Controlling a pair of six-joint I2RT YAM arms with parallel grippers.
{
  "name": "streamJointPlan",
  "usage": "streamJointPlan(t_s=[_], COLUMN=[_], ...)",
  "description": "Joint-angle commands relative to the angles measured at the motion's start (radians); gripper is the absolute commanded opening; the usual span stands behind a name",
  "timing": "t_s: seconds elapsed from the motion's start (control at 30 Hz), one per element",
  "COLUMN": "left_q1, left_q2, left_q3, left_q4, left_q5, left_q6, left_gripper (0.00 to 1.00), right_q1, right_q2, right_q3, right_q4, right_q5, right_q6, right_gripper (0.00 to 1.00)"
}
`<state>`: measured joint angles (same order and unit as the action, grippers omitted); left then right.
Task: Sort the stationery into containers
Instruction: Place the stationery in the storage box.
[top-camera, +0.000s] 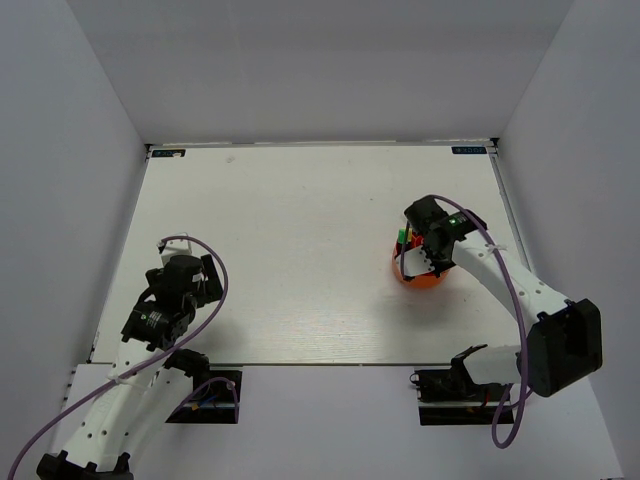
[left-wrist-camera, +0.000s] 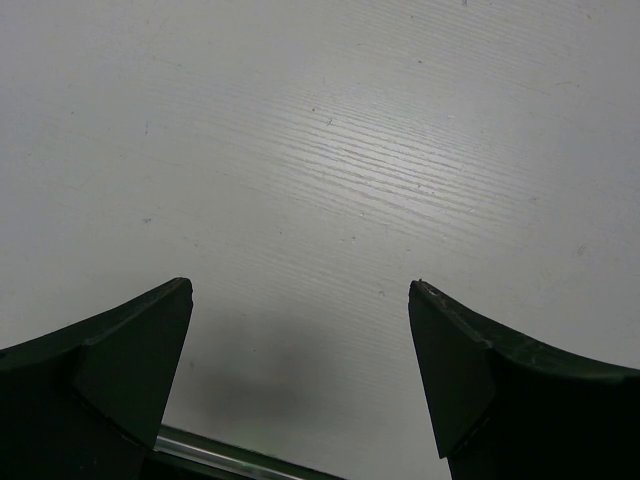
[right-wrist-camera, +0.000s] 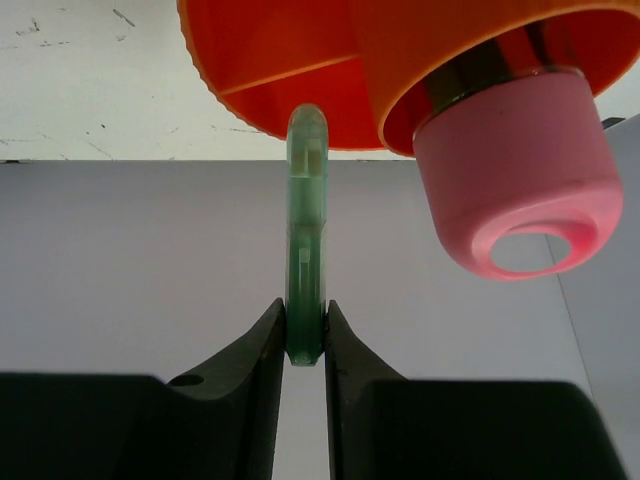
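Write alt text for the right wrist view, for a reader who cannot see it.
The right gripper pinches a translucent green stick between its dark jaws, with the stick's far end at the rim of an orange cup. A large pink cap pokes out of the cup at the right.

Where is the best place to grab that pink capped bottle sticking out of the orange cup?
Grip the pink-capped bottle by its round cap, the only part clear of the rim of the orange cup. Come from the cup's open mouth, fingers on opposite sides of the cap. The right gripper is shut on the teal stick, so it would probably release that first.
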<state>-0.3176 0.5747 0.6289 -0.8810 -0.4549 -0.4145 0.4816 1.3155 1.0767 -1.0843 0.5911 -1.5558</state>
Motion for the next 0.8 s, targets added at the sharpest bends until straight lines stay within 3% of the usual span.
streamJointPlan(t_s=[0.0,0.17,0.4,0.53,0.6,0.67,0.77], left_q1=[0.002,0.005,0.003,0.003,0.002,0.002,0.003], left_q2=[0.001,-0.002,-0.004,-0.003,-0.004,-0.004,-0.003], left_q3=[-0.003,-0.003,-0.001,-0.001,-0.003,-0.001,-0.001], left_q4=[0.022,0.022,0.022,0.02,0.02,0.02,0.02], left_q5=[0.004,0.002,0.001,0.001,0.001,0.001,0.001], left_q6=[0.006,0.008,0.005,0.008,0.008,0.008,0.005], left_gripper=[0.99,0.99,0.99,0.99,0.99,0.99,0.99], right_q1=[-0.006,-0.005,-0.006,-0.005,-0.005,-0.006,-0.006], right_q2=[-0.006,-0.004,0.005,0.005,0.007,0.008,0.01], right_q3=[-0.011,-0.018,-0.024,-0.037,-0.037,-0.038,-0.04], right_q4=[-0.046,-0.031,-0.006,0.009,0.015,0.02,0.026], right_q5=[-0.085,-0.089,-0.099,-0.102,-0.103,-0.105,-0.102], right_q6=[-0.417,-0.414,-0.414,-0.415,-0.415,-0.411,-0.408], right_gripper=[0.0,0.12,0.18,0.3,0.32,0.45,0.47])
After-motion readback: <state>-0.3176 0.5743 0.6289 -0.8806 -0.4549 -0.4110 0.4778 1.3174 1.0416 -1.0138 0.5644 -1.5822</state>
